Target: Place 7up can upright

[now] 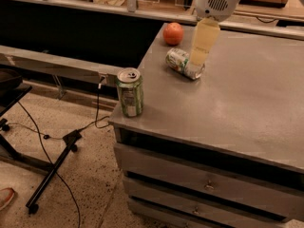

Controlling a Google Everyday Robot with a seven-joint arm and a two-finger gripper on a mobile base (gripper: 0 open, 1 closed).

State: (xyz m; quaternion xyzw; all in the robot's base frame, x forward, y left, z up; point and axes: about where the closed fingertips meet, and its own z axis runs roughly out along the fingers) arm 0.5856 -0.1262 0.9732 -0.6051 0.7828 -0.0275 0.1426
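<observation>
- The end effector hangs from a white wrist housing over the far left part of the counter. It is cream-coloured and tilted, with its tip pointing down and to the left.
- You cannot tell from this view whether the end effector is open or closed.
- The 7up can lies on its side on the counter, near the left edge and towards the back. Its silver end faces right and towards you.
- The tip of the end effector overlaps the right end of the 7up can in this view. You cannot tell whether the two touch or whether the tip is above the can.
- An orange rests on the counter just behind the 7up can, at the far left corner. The two are near each other but apart.
- A green can stands upright at the near left corner of the counter, well apart from the 7up can.
- Drawers with small handles sit under the counter front.
- A black cable and a black stand lie on the speckled floor to the left.
</observation>
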